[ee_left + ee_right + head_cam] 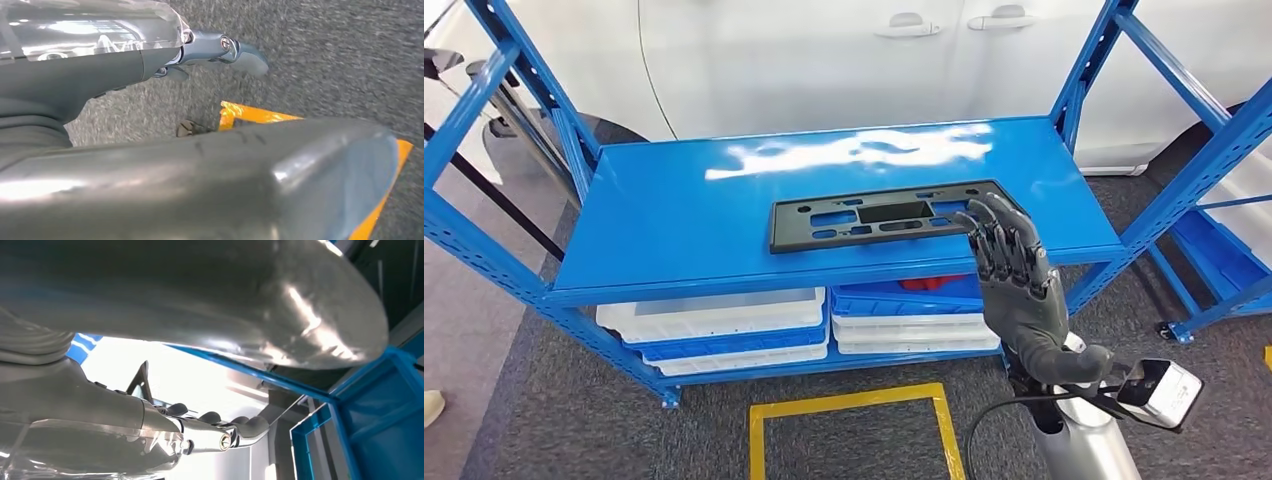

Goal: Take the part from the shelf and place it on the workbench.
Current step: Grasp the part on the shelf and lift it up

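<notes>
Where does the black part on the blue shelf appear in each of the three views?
Head view: the black part lies flat on the blue shelf, right of centre, the right hand at its right end.
Left wrist view: not in it.
Right wrist view: a dark edge beyond the hand.
Shared landmark: the blue shelf frame.

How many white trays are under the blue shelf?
4 that I can see: two stacked on the left, two on the right. More may hide behind.
</notes>
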